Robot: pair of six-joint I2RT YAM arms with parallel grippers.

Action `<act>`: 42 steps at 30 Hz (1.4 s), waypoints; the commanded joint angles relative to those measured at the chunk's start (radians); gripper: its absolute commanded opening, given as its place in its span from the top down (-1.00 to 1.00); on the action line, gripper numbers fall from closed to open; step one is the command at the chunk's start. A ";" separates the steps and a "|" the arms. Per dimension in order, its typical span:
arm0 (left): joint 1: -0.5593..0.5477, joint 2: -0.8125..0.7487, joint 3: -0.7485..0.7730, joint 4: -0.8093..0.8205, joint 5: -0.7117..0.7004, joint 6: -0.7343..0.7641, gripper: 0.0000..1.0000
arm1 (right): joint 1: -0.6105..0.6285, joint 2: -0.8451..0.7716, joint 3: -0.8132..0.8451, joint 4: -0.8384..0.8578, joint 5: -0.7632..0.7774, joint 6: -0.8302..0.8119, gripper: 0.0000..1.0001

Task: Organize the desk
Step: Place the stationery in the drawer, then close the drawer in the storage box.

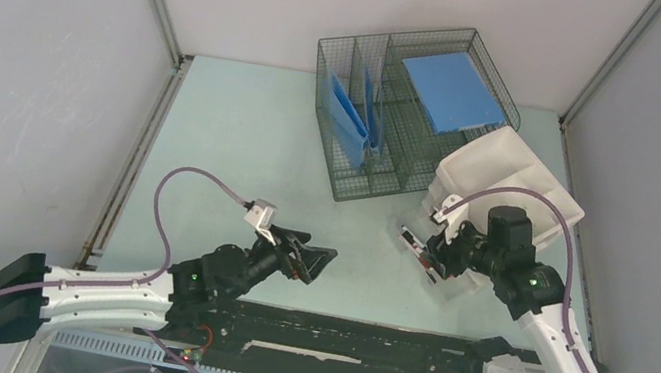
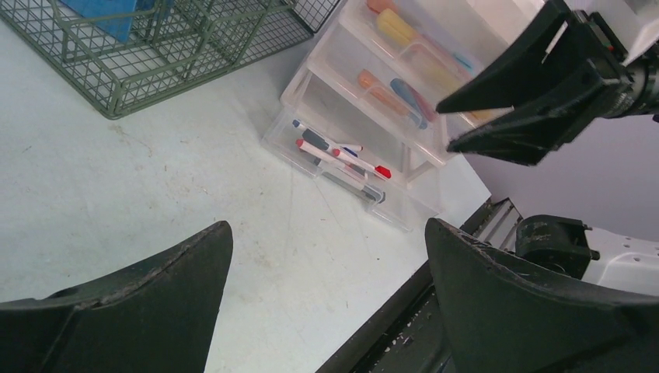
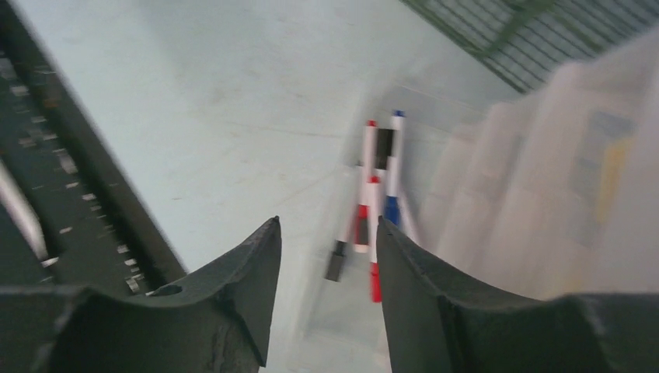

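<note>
The desk (image 1: 244,132) is a pale mint-green tabletop. At its right stands a clear plastic drawer unit (image 2: 350,70) with its bottom drawer (image 2: 404,214) pulled out. Several markers (image 2: 338,159) with red, blue and black caps lie in that drawer; they also show as markers (image 3: 373,194) in the right wrist view. My right gripper (image 3: 328,225) moves well above them, open, with nothing between its fingers. It appears as the right gripper (image 1: 432,249) from above. My left gripper (image 1: 319,261) hangs wide open over bare desk left of the drawer, holding nothing.
A wire basket (image 1: 347,184) with upright dividers stands at the back centre, holding blue folders (image 1: 452,90). A white bin (image 1: 502,165) sits on top of the drawer unit. A black rail (image 1: 352,337) runs along the near edge; grey walls close both sides.
</note>
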State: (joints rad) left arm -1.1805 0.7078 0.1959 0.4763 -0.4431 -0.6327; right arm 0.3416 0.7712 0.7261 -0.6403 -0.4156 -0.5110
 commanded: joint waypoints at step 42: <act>0.016 -0.161 -0.085 -0.032 -0.071 -0.081 -1.00 | 0.411 0.637 -0.021 0.156 0.743 -0.093 0.79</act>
State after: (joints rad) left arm -1.1702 0.5594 0.1127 0.4366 -0.4881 -0.7010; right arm 0.7837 1.3567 0.7082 -0.5503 0.1413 -0.6399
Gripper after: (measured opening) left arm 0.996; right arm 0.088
